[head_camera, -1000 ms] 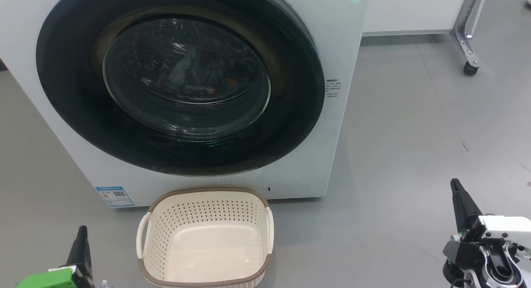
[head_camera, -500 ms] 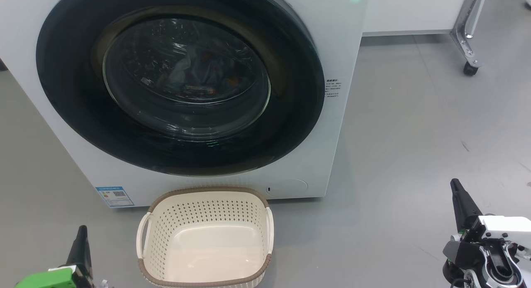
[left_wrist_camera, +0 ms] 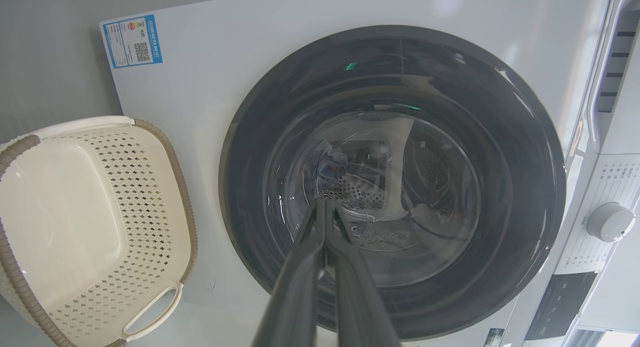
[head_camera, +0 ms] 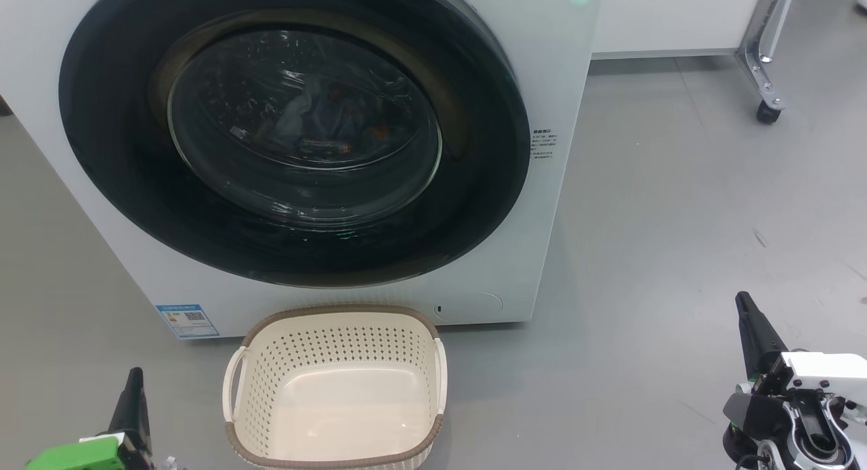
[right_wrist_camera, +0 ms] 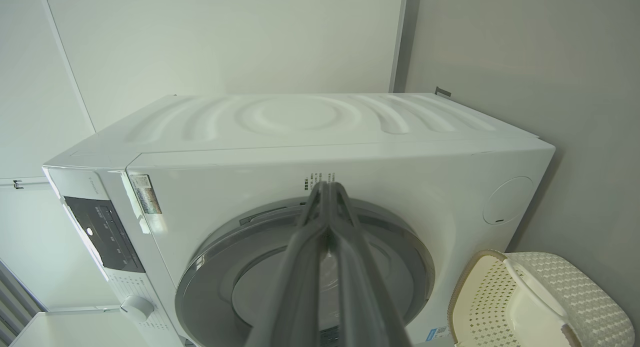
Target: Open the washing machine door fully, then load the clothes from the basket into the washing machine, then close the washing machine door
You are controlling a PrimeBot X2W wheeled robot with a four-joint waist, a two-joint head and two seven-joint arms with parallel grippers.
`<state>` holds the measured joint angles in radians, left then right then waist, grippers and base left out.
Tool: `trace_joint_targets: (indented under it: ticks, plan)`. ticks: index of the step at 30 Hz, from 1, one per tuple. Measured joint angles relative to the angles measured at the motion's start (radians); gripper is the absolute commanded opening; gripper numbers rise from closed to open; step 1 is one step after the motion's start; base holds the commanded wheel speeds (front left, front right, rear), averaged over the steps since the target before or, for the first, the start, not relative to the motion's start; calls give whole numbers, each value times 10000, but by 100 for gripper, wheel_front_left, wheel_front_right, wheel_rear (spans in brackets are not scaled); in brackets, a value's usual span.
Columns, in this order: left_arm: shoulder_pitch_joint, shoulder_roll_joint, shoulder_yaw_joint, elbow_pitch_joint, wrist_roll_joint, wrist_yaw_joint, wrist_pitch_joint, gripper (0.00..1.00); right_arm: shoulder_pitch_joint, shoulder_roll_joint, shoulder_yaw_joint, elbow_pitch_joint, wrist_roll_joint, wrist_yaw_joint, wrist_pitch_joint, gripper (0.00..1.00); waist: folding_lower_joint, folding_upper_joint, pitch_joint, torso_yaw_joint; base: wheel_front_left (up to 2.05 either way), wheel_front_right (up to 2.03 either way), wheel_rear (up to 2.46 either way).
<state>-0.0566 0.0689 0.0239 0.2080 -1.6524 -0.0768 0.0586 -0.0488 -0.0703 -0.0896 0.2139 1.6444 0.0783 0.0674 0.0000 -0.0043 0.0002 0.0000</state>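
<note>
Black-rimmed washing machine door flush; you see clothes behind it; your left gripper, right gripper both clenched, empty.

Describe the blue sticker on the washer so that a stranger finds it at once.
Start at the big white washing machine with its round black door. At the front's lower left corner, left of the cream basket, sits the sticker. Unlike the black printed text right of the door, it is blue with a QR code.
</note>
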Motion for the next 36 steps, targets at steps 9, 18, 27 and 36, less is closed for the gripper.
trace_joint_targets:
  ticks: [9, 18, 27, 36]
  plan:
    - [-1, 0, 0, 4, 0, -8, 0, 0, -1, 0, -2, 2, 0, 0, 0, 0, 0, -1, 0, 0, 0, 0, 0]
    - [-2, 0, 2, 10, 0, -8, 23, 0, -1, 2, -4, 8, 0, 0, 0, 0, 0, 0, -1, 0, 0, 0, 0]
    - [-2, 0, 2, 19, 0, -10, 25, 0, -2, 2, -6, 17, 0, 2, 0, 0, 0, 0, -1, 0, 0, 0, 0]
    - [-2, 0, 4, 29, 0, -10, 25, 0, -3, 2, -10, 25, 0, 2, 0, 0, 0, 0, -1, 0, 0, 0, 0]
